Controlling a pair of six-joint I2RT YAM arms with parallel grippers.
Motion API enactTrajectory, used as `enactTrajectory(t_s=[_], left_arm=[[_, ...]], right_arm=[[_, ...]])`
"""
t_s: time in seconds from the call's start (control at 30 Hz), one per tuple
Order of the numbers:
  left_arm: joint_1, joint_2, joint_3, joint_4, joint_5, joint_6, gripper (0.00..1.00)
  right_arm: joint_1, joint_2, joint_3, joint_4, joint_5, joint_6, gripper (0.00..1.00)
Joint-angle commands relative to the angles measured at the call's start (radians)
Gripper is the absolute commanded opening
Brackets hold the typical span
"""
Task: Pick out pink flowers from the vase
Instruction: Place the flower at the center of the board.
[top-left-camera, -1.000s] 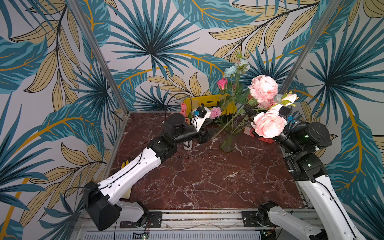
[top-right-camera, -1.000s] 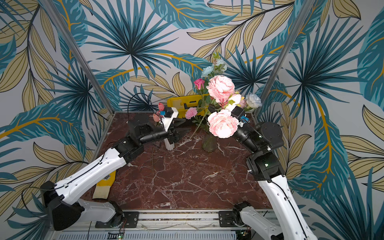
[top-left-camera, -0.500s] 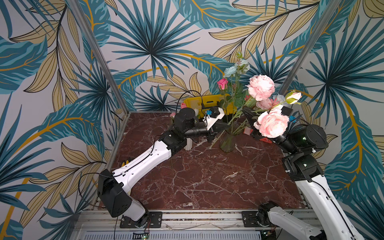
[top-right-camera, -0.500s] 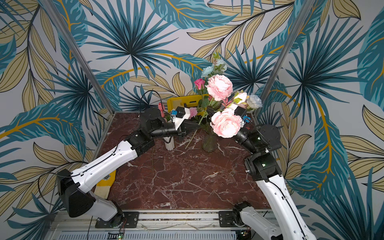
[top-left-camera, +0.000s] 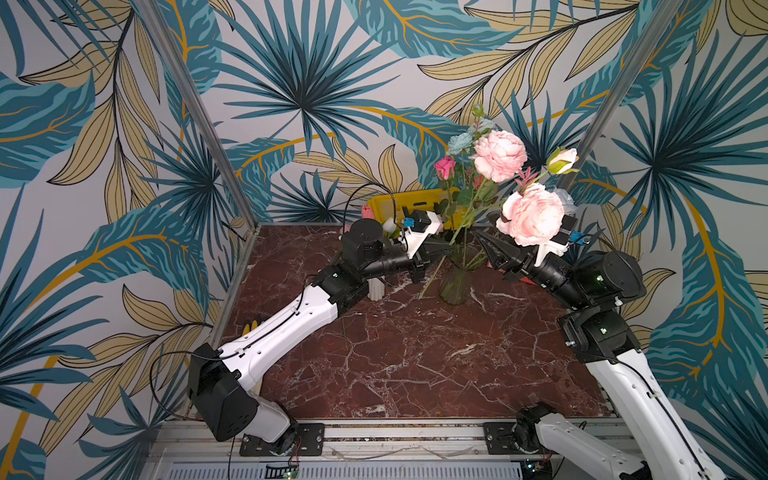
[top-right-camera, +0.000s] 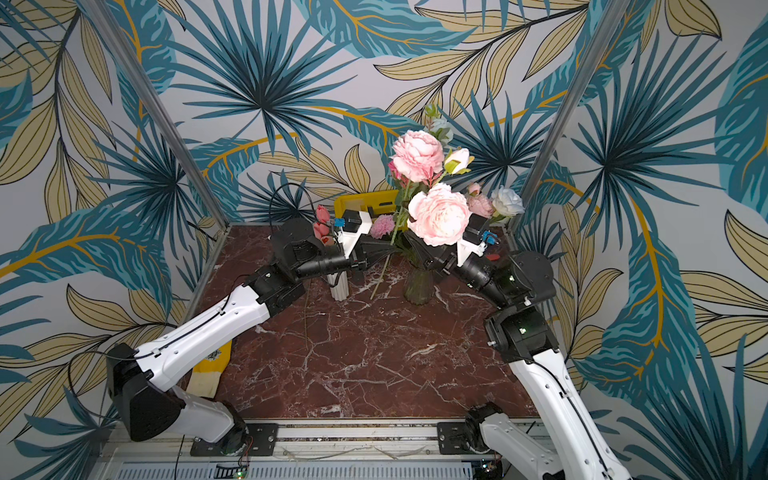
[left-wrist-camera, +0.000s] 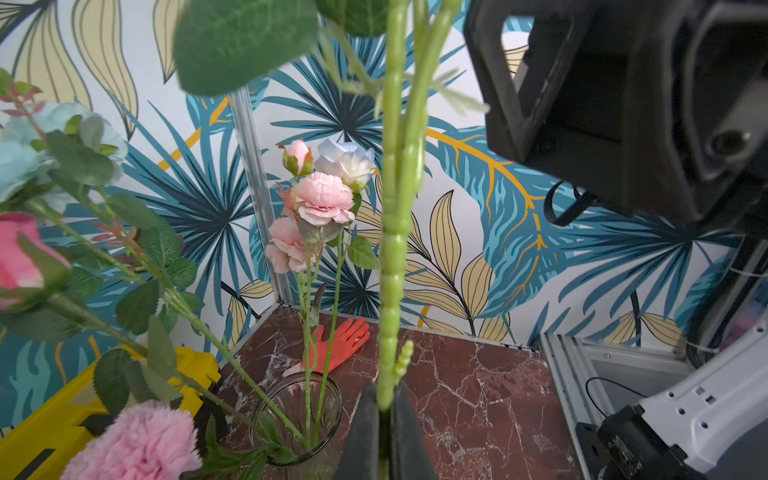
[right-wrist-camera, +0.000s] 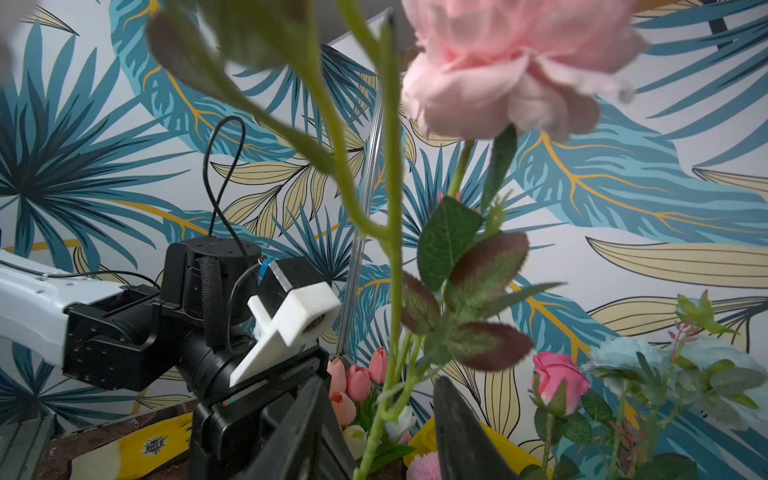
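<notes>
- While its green stem hangs outside the glass vase, the large pink peony stands high near the far edge of the surface.
- The jaws of the left gripper are clamped on that stem.
- The jaws of the right gripper stand open on either side of it.

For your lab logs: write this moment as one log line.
left claw: shut on stem | right claw: open around stem | stem: foot outside vase
</notes>
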Motion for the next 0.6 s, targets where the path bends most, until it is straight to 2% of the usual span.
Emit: enactTrajectory(t_s=[0.0, 0.13, 0.3, 0.47, 0.57], left_arm=[[0.024, -0.058, -0.052, 0.076, -0.037, -0.084, 0.00], [0.044, -0.121, -0.086, 0.076, -0.082, -0.159, 0.00], [0.079, -0.226, -0.149, 0.076, -0.046, -0.224, 0.00], [0.127, -0.357, -0.248, 0.069, -0.074, -0.285, 0.00], [0.188, -0.432, -0.267, -0.038, -0.122, -0.293, 0.00]], right_arm=[[0.001, -0.019, -0.049, -0.009, -0.027, 0.048, 0.47], [0.001, -0.032, -0.099, 0.014, -0.052, 0.093, 0.49], [0.001, -0.045, -0.135, 0.012, -0.056, 0.109, 0.50], [0.001, -0.036, -0.158, 0.019, -0.064, 0.124, 0.50], [0.001, -0.023, -0.167, 0.028, -0.058, 0.142, 0.50]])
